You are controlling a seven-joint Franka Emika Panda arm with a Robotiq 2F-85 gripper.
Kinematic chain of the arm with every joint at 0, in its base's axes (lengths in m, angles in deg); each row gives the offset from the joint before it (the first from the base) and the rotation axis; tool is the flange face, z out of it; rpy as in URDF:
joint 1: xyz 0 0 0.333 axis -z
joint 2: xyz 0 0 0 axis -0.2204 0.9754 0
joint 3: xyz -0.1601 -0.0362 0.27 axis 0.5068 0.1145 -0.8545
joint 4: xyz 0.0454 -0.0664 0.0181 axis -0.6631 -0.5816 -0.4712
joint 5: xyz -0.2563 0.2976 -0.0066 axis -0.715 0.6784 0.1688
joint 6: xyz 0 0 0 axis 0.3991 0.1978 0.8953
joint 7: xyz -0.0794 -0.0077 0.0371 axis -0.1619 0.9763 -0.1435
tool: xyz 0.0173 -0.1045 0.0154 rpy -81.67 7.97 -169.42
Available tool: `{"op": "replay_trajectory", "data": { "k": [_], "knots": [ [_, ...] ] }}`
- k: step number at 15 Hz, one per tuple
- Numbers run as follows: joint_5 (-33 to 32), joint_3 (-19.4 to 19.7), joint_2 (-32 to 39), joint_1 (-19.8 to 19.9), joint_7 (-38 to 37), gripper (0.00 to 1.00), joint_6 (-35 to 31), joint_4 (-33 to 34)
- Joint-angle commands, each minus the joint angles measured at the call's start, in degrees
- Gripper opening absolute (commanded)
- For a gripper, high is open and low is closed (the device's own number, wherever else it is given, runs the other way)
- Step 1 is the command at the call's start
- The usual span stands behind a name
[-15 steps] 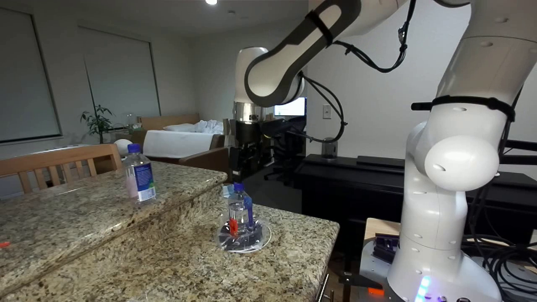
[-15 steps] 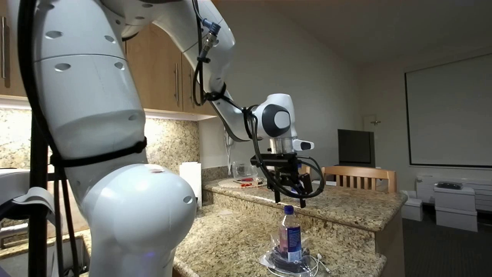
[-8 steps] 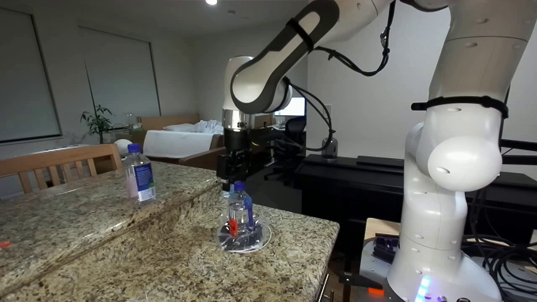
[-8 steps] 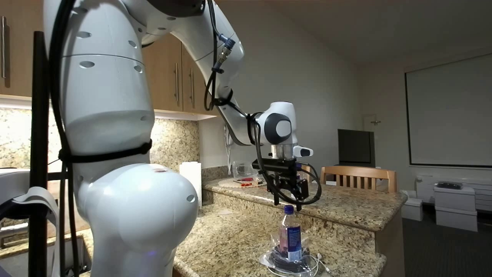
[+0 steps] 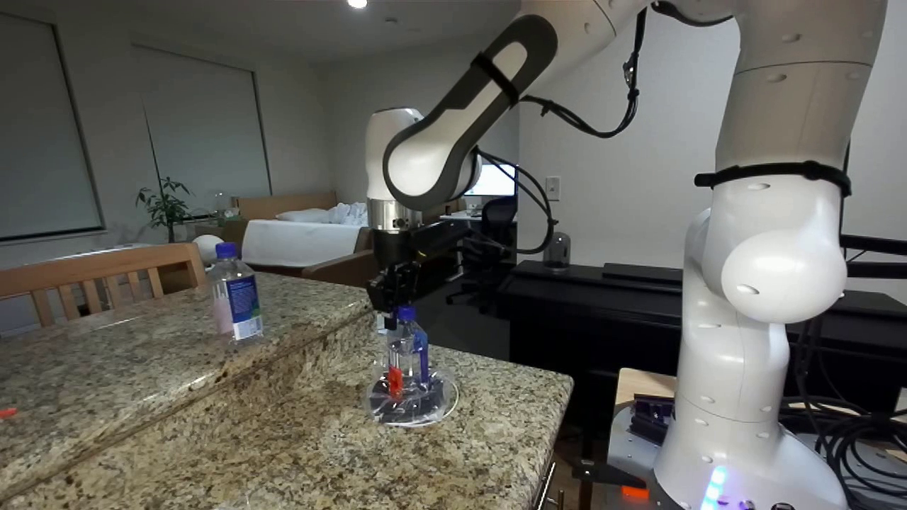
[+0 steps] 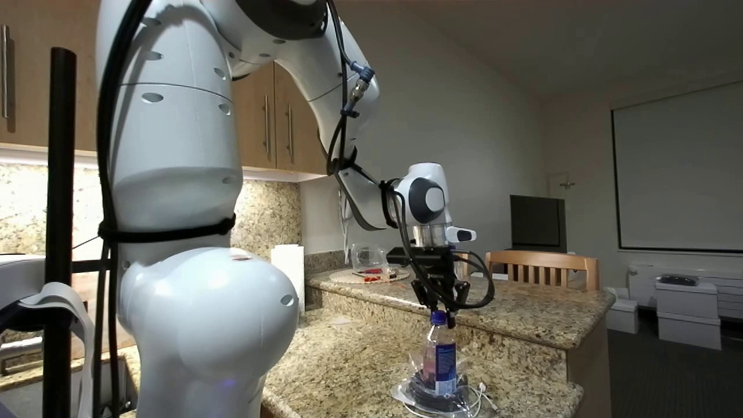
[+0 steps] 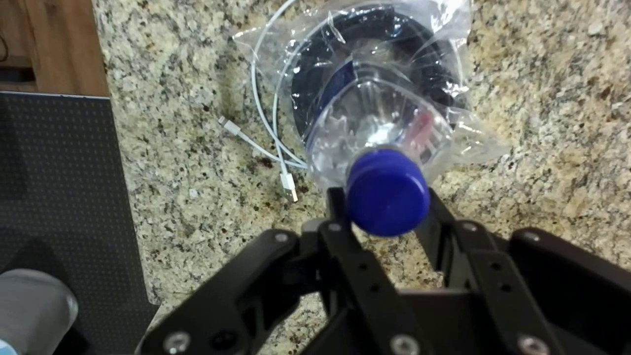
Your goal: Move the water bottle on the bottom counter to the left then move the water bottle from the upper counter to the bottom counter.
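Looks to have hold of the bottom-counter water bottle (image 7: 374,123) by its blue cap (image 7: 388,195), with gripper (image 7: 386,202) narrow and a finger (image 7: 337,204) against either side, low at centre of the wrist view; cannot tell how firmly. Stands upright below centre in both exterior views, over the bottom counter (image 5: 305,453), with its base amid a clear plastic bag (image 7: 473,138) and the dark coil (image 7: 429,59) showing through it; cannot tell whether set on the coil or inside its ring.

Could slip out when lifted, being taken only by smooth, round plastic at the top, with all the weight hanging beneath. Could swing or tip if dragged sideways before rising clear, with bag and white cable (image 7: 277,142) apt to snag the foot or trail along. Could strike the upper counter (image 5: 127,340), raised at left of an exterior view, if carried too low that way.

Looks small and clear, glinting across rounded shoulders mid-frame in the wrist view, with a bluish label (image 6: 446,363) and a reddish-orange patch (image 5: 395,382) low down; fill unclear. Leaves for later the upper-counter water bottle (image 5: 242,297), upright at left in an exterior view.
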Motion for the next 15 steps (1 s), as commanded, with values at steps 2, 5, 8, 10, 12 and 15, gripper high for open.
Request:
{"op": "replay_trajectory", "data": {
  "k": [2,5,8,10,12,15],
  "knots": [
    [-2.79,-1.02,-0.51,0.45,-1.89,0.09,2.61,1.35],
    [-4.37,-1.67,-1.63,0.28,-2.69,0.04,5.77,2.49],
    [-4.85,-1.89,-1.92,0.25,-3.45,0.31,8.2,3.68],
    [-4.83,-1.94,-1.99,0.29,-3.72,0.36,9.1,4.08],
    [-4.37,-1.81,-2.04,0.31,-3.5,0.48,9.38,3.96],
    [-3.41,-1.59,-1.8,0.29,-2.76,0.66,10.17,3.7]
  ]
}}
